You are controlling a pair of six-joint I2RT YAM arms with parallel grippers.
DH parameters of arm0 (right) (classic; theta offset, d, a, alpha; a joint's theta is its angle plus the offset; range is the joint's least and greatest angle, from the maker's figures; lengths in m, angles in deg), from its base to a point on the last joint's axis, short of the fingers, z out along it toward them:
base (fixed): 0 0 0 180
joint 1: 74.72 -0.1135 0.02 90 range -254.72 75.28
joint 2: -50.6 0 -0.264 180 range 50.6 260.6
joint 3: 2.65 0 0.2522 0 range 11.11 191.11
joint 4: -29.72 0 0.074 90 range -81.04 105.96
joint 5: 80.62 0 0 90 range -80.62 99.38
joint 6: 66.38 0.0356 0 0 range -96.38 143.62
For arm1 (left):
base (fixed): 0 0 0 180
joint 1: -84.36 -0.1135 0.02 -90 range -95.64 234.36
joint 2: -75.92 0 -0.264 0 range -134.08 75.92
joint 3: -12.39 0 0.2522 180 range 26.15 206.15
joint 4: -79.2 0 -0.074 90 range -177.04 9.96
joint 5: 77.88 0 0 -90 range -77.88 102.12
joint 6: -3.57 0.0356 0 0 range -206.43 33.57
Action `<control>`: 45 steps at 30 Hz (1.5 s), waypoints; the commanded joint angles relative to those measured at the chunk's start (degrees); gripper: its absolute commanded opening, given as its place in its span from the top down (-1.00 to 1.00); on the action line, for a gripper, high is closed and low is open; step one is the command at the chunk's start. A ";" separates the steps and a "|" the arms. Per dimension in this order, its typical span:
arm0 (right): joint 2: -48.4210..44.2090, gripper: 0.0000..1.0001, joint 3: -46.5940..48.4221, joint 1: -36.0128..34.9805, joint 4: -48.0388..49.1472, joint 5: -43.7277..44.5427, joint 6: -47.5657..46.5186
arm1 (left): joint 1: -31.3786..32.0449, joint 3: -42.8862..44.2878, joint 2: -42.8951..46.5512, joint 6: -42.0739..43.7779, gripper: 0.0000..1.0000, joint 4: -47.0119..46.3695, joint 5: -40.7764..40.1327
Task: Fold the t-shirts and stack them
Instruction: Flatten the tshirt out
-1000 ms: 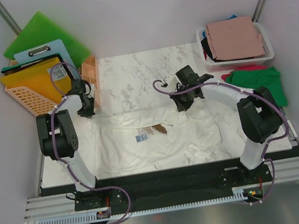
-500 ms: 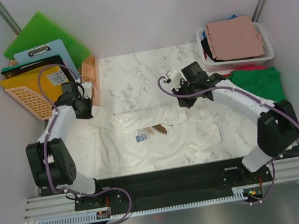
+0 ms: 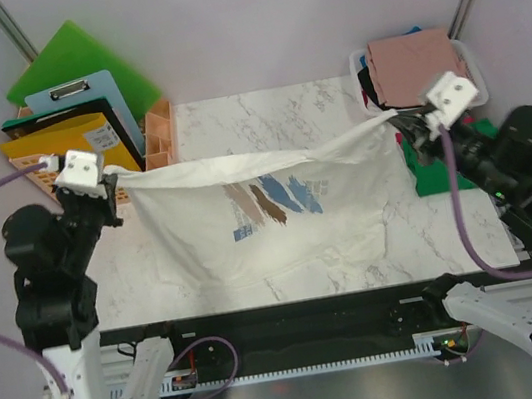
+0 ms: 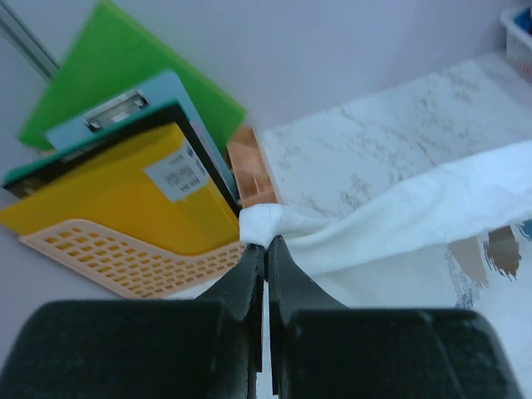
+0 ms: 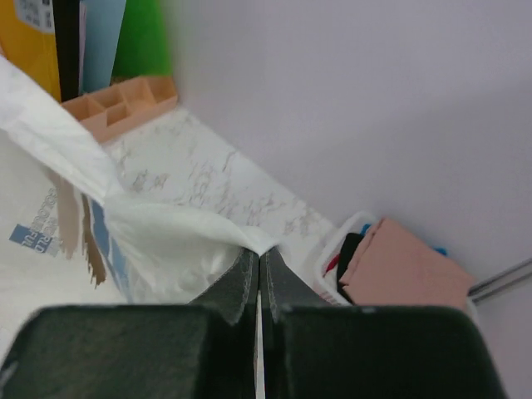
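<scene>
Top external shows the cream-white t-shirt (image 3: pixel 268 214) stretched unfolded above the surface (image 3: pixel 262 109), one corner pinched in the left claw (image 4: pixel 266 246), another in the right claw (image 5: pixel 258 254); folding and stacking not yet done.

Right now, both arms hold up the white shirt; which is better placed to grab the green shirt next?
Right. The green shirt lies at the right edge of the table beside the right fingers, far from the left fingers. Both must first release the white shirt.
</scene>
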 commanded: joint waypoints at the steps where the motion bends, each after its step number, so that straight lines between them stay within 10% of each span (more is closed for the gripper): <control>1: -8.16 1.00 2.91 0.11 -0.58 6.98 -3.49 | -0.20 6.29 6.75 0.84 0.96 0.17 -3.31; 14: -12.33 1.00 17.76 2.57 -4.18 4.10 -2.97 | -3.53 27.74 12.38 -0.38 0.96 3.85 -1.74; 32: -2.22 1.00 26.29 4.15 1.01 16.21 -3.76 | -3.80 25.47 13.52 0.84 0.96 4.47 -0.33; 45: 14.65 1.00 49.19 4.15 -6.81 14.91 -3.49 | -3.80 21.42 13.88 1.55 0.96 4.74 -0.25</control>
